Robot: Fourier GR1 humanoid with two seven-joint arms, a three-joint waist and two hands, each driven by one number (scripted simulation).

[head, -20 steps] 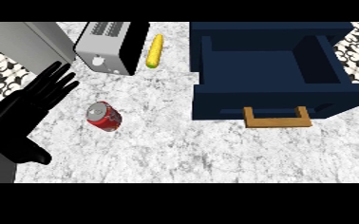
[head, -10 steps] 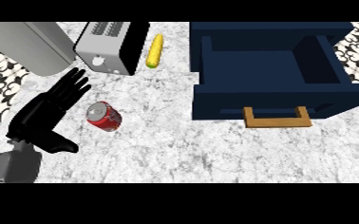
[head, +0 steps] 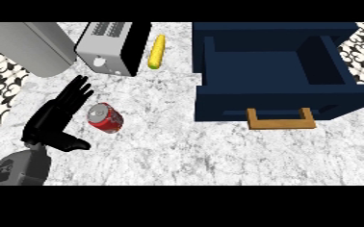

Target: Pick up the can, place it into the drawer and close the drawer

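Surface: white-and-grey marbled counter (head: 177, 149), seen steeply from above. Item, far left rear: grey rounded appliance (head: 34, 48). Item, beside it: silver toaster (head: 112, 48) with black side. Item, just right of the toaster: yellow elongated vegetable (head: 156, 51), lying flat and apart from everything else. Item, right half: navy drawer (head: 270, 101), pulled open, interior bare as far as can be seen, with a wooden handle (head: 280, 124) on its front wall facing the viewer. Task item: red can (head: 105, 118), standing upright on the counter in the left half, well apart from the drawer. Its pale top faces up. Left hand (head: 50, 120): enters from the lower left edge and holds nothing. Its fingers (head: 77, 91) are straight and spread, pointing up-right toward the toaster, and the thumb (head: 73, 145) is splayed out to the right. Key relation: the can lies immediately to the hand's right, in the open crook between fingers and thumb. Whether the fingers touch it cannot be told. Right hand: does not show, so the left is the nearer. Assessment: the grasp is not yet made. The fingers would need to curl rightward across the can's side.
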